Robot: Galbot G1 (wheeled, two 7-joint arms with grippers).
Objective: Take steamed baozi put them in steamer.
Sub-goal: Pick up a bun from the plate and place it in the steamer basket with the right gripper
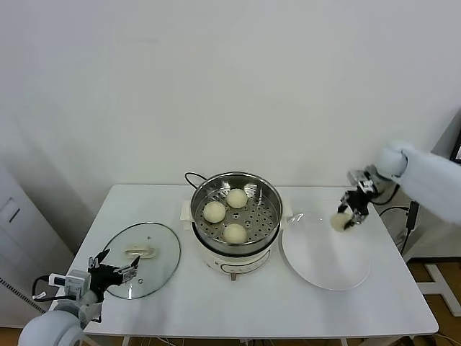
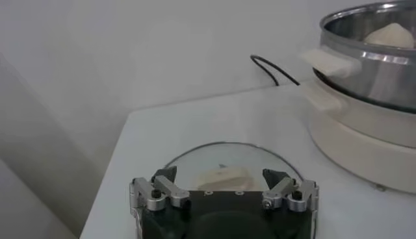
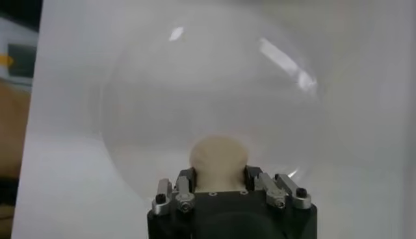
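Cream-white baozi (image 1: 338,221) sits gripped in the right end effector (image 1: 348,218) above the plate (image 1: 325,270); no writing is readable.

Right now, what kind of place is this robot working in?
Probably a lab or test room staged as a kitchen: a plain white table against a bare wall, holding only an electric steamer, its glass lid and a white plate.

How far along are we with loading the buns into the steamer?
Done: three baozi sit on the perforated tray inside the steamer. In hand: the right gripper is shut on the fourth baozi over the plate, which has no other buns on it. Left: carry that one across and drop it into the pot. The left gripper waits open by the glass lid.
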